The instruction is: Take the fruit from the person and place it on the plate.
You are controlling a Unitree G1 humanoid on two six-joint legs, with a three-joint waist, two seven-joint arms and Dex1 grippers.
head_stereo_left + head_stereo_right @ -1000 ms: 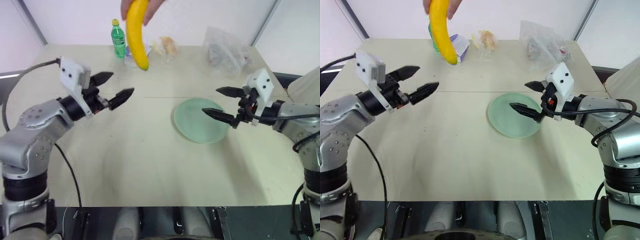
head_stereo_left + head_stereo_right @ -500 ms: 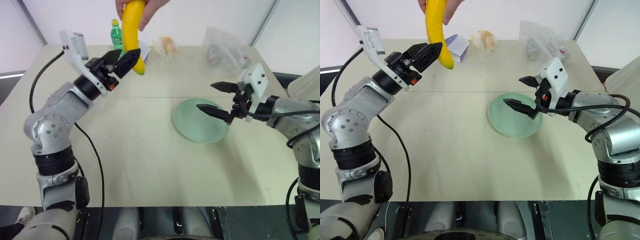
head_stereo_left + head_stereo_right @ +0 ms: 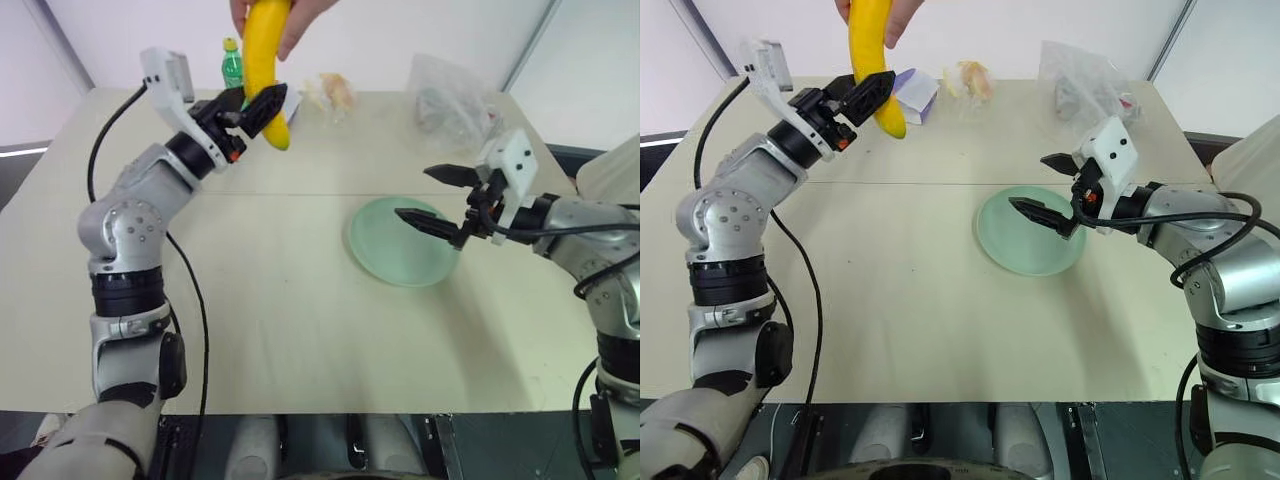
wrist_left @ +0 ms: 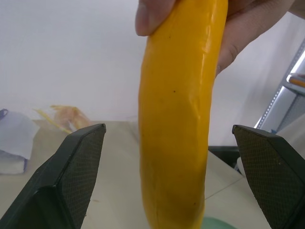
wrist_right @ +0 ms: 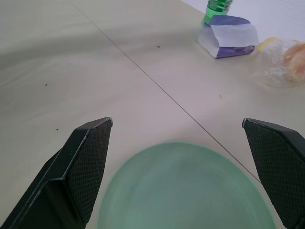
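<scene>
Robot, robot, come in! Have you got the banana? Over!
Left gripper open, fingers either side of banana, not gripping. Person's hand holds it. Right gripper open over plate. Nothing in the way. Over.

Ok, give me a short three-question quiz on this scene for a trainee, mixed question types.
1. True or false: the left hand is open, with the banana between its fingers.
2. Multiple choice: what is holding the banana at the top? A) the right hand B) a person's hand C) nothing
3. What lies on the plate?

Key:
1. True
2. B
3. Nothing; it is bare, with the open right hand hovering over it.
</scene>
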